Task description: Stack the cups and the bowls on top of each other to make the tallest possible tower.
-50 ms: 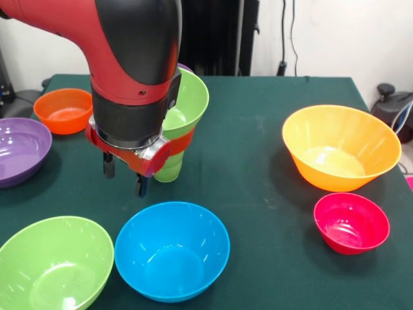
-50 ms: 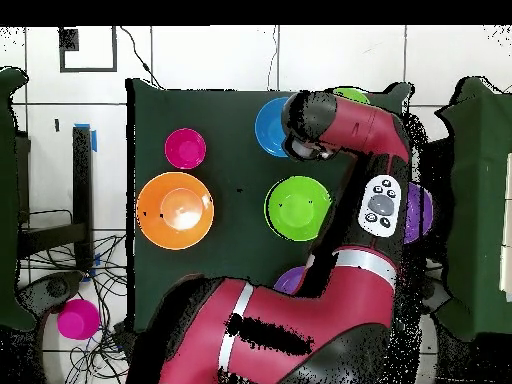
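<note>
The tower stands mid-table: a light-green cup at the base, an orange-red bowl on it and a lime-green bowl on top; from above it shows as a green disc. My gripper hangs open and empty just in front and left of the tower, over the blue bowl's far rim. Loose bowls: lime-green, purple, small orange-red, large orange, pink-red. A second purple bowl peeks out from under the arm.
The arm covers part of the blue bowl and of the purple bowl in the overhead view. A pink round object lies off the table among cables. The dark green table shows bare cloth between the tower and the large orange bowl.
</note>
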Controlling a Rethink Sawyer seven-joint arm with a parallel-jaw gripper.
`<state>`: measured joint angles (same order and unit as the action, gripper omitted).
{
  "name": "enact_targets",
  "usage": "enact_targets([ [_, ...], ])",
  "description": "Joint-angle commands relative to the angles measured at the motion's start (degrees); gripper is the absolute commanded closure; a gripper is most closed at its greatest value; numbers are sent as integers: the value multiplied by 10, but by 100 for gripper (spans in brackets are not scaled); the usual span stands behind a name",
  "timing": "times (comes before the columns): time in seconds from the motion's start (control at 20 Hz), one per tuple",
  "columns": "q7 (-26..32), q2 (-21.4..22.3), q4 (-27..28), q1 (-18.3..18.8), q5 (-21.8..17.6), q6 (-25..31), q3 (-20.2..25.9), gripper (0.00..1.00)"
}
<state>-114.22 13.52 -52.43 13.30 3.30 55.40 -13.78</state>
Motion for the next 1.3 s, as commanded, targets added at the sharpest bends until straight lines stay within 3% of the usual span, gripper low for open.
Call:
enact_targets([
  [0.05,-50,0,-34,-13,2,-30,50,0],
  [0.4,-17,-20,54,-6,3,14,61,0],
  [1.3,-80,-7,-24,-23,37,-49,62,0],
])
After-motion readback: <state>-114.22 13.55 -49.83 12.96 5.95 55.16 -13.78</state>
